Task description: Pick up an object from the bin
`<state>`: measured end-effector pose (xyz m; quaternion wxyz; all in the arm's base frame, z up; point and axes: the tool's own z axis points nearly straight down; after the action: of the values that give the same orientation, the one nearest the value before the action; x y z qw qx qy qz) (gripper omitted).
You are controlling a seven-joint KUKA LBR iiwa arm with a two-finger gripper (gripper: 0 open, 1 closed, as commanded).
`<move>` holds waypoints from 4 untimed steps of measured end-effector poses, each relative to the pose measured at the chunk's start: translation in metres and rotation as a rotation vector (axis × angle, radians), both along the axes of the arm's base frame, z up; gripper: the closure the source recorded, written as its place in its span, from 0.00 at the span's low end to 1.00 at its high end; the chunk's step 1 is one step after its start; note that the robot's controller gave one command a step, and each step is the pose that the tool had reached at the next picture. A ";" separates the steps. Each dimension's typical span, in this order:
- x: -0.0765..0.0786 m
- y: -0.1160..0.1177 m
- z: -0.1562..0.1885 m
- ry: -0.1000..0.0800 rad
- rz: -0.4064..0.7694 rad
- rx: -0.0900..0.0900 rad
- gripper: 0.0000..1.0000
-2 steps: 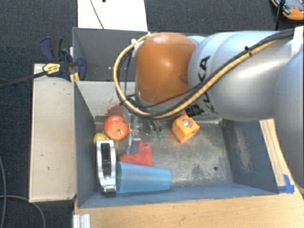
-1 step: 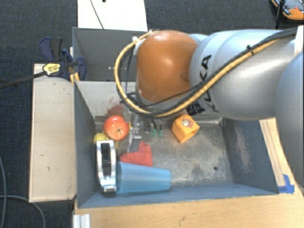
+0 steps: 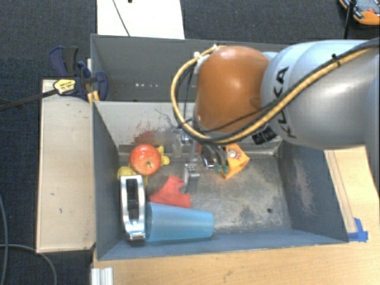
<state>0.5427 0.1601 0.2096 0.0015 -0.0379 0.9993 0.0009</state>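
Farthest out on the view's left of the gripper (image 3: pixel 193 172), against the left wall of the bin (image 3: pixel 309 177), a white and silver tool (image 3: pixel 132 206) with a rounded frame lay on the floor, well apart from the jaws. Just behind it sat a small yellow thing (image 3: pixel 125 172), partly hidden by a red apple (image 3: pixel 145 159). The apple rested left of the gripper and a little farther back, near it but clear of it.

A blue plastic cup (image 3: pixel 178 223) lay on its side by the near wall, below and left of the jaws, with its wider end just beside the white and silver tool. Between the cup and the gripper lay a red wedge-shaped piece (image 3: pixel 170 192), the closest thing to the jaws. Its upper right corner came up just beside the gripper's tip, though contact could not be made out.

The gripper hung low over the grey floor under the arm's orange cover (image 3: pixel 231 88). Whether the jaws stood open or closed could not be told.

Just right of the jaws an orange carton (image 3: pixel 236 162) lay tilted on the floor, close beside the gripper. The silver arm (image 3: pixel 320 100) ran off to the right.
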 end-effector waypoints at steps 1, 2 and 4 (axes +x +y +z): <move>0.033 -0.004 -0.007 -0.001 -0.003 -0.004 0.00; 0.002 0.004 -0.034 -0.003 0.046 0.000 0.00; 0.012 -0.004 -0.110 -0.001 -0.102 0.000 0.00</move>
<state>0.5549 0.1561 0.1000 0.0019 0.0133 0.9999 0.0007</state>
